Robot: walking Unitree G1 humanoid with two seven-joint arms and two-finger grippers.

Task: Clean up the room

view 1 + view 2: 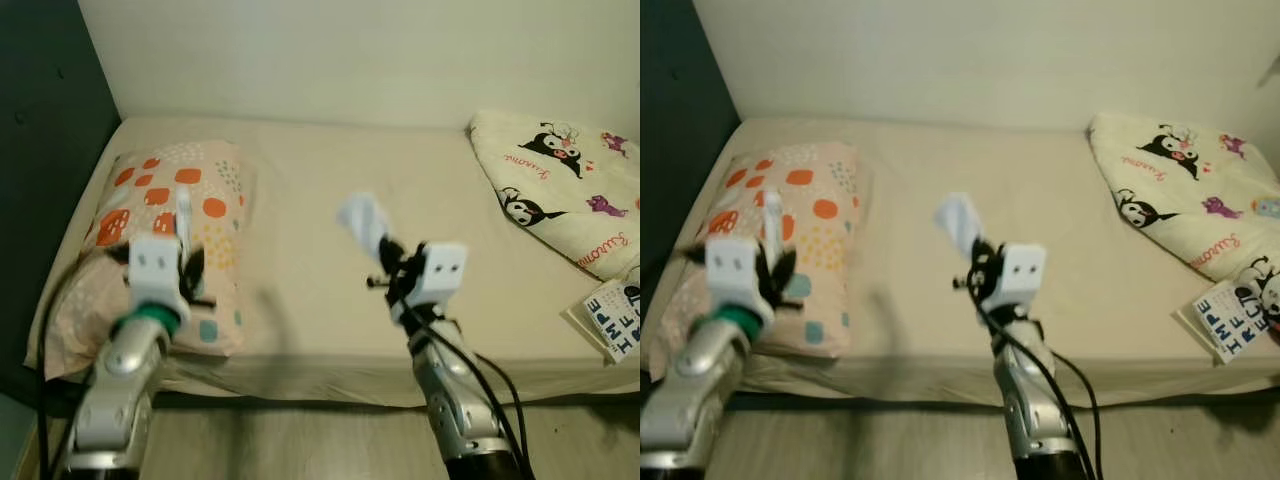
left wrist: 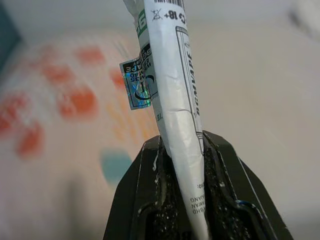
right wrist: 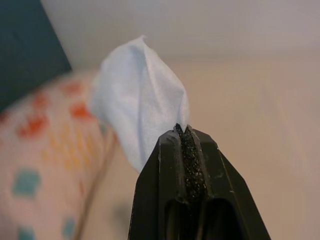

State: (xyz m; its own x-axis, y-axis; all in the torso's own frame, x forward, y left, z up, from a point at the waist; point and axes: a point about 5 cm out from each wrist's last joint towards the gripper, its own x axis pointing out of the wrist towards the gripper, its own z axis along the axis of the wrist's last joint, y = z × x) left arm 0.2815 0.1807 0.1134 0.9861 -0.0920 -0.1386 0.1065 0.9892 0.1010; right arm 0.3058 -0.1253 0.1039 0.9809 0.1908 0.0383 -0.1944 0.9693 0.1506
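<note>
My left gripper (image 1: 186, 256) is shut on a flattened white printed wrapper (image 2: 172, 90), which stands up from the black fingers (image 2: 145, 170) over the near left of the bed. The same wrapper (image 1: 183, 214) shows in front of a pillow. My right gripper (image 1: 388, 262) is shut on a crumpled white tissue (image 1: 362, 220) above the middle of the bed's front part. In the right wrist view the tissue (image 3: 140, 110) sticks out from the closed fingertips (image 3: 172, 150).
The bed (image 1: 330, 190) has a beige sheet. A pillow with orange dots (image 1: 200, 180) lies at its left end and a cream cartoon-print blanket (image 1: 560, 180) at its right. A printed booklet (image 1: 615, 315) rests at the front right edge. A dark panel (image 1: 40, 150) stands to the left, and wooden floor (image 1: 300, 440) runs below.
</note>
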